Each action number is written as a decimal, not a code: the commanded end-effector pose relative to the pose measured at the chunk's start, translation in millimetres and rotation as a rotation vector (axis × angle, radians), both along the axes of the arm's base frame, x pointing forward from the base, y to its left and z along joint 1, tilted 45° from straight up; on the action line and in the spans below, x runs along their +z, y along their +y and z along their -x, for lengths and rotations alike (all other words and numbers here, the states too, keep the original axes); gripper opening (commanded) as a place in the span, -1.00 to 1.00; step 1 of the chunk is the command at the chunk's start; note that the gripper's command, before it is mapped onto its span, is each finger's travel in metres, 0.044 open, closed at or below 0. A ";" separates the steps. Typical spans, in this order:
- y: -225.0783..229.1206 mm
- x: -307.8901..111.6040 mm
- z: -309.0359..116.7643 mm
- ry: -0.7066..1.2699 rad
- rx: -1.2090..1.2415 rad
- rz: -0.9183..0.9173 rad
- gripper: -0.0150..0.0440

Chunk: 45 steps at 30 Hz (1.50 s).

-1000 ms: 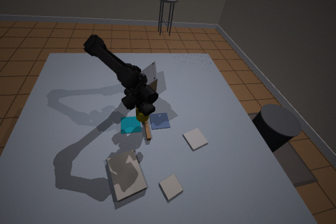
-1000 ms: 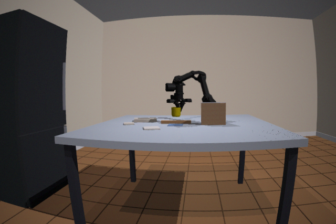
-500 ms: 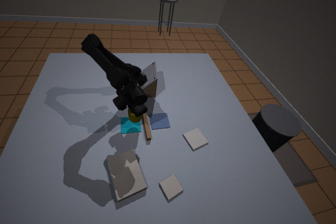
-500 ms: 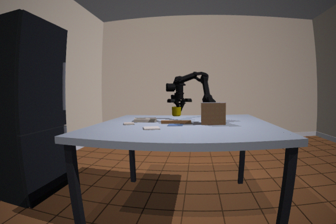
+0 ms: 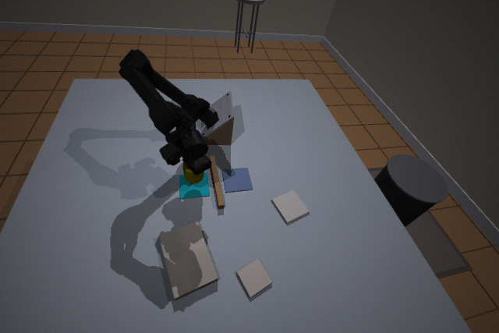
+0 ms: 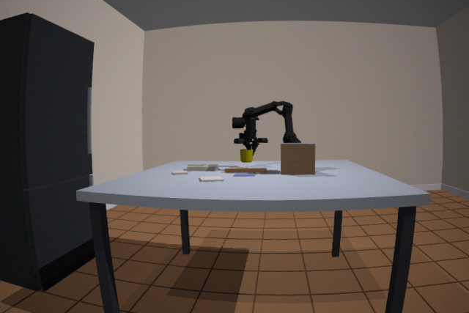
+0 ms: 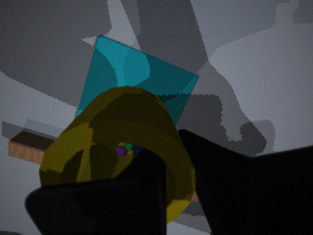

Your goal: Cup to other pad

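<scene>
The yellow cup point(image 5: 193, 176) point(image 6: 246, 155) point(image 7: 108, 110) is upright and held in the air above the table. In the top view it appears over the back part of the teal pad point(image 5: 194, 190) point(image 7: 105, 66). My gripper point(image 6: 250, 149) point(image 7: 170, 137) is shut on the cup's wall, one finger inside and one outside. Several small marbles point(image 7: 121, 151) lie in the cup's bottom; a finger hides part of the inside. The blue pad point(image 5: 238, 179) point(image 6: 244, 174) lies bare on the other side of the wooden bar.
The low wooden bar point(image 5: 217, 184) point(image 6: 246, 170) point(image 7: 29, 147) lies between the pads. A brown box point(image 5: 221, 132) point(image 6: 297, 158) stands behind the blue pad. A large beige block point(image 5: 203, 256) and two pale tiles point(image 5: 290, 207) point(image 5: 254, 278) lie nearer the top camera.
</scene>
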<state>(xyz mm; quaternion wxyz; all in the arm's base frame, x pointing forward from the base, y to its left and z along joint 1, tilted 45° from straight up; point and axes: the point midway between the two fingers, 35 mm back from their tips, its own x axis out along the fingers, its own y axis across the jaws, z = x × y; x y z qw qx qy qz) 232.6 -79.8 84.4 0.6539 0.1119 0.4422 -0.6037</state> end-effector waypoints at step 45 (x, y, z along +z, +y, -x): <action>-29.2 -27.4 5.2 -0.001 -0.001 0.002 -0.31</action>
